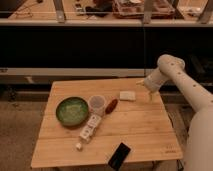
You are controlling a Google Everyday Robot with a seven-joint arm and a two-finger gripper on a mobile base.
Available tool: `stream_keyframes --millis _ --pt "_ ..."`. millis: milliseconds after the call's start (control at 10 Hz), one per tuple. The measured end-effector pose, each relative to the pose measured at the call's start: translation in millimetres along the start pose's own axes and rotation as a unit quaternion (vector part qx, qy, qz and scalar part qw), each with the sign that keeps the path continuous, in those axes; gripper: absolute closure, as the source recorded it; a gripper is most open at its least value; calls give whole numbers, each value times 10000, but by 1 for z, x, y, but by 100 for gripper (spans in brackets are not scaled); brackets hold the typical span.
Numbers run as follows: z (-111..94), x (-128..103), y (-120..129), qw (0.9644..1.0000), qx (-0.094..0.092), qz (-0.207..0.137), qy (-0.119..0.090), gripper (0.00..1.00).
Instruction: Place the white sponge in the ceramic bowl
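Tool [150, 94] is spread and empty, just at 3 o'clock of the sponge [127, 95] lying flat on the desk [145, 135]. Could easily shove it instead of pinching, or clip the cup [97, 105] on the way to the bowl [72, 111] at 9 o'clock.

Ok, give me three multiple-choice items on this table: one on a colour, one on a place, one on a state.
1. The bowl is: A blue; B green; C red.
2. The sponge lies: A in the bowl; B on the table, right of the cup; C inside the cup.
3. The gripper is: A open and empty, beside the sponge; B shut on the sponge; C shut on the cup.
Answers: 1 B, its rim and inside look green. 2 B, it sits flat on the wood beyond the cup. 3 A, it hangs just right of the sponge with nothing in it.
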Motion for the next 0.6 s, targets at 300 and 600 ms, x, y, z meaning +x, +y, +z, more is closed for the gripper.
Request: stream_keyframes --millis 300,600 --pt "0 0 0 10000 0 2 1 20" --pt "1 0 1 10000 -4 7 -6 20"
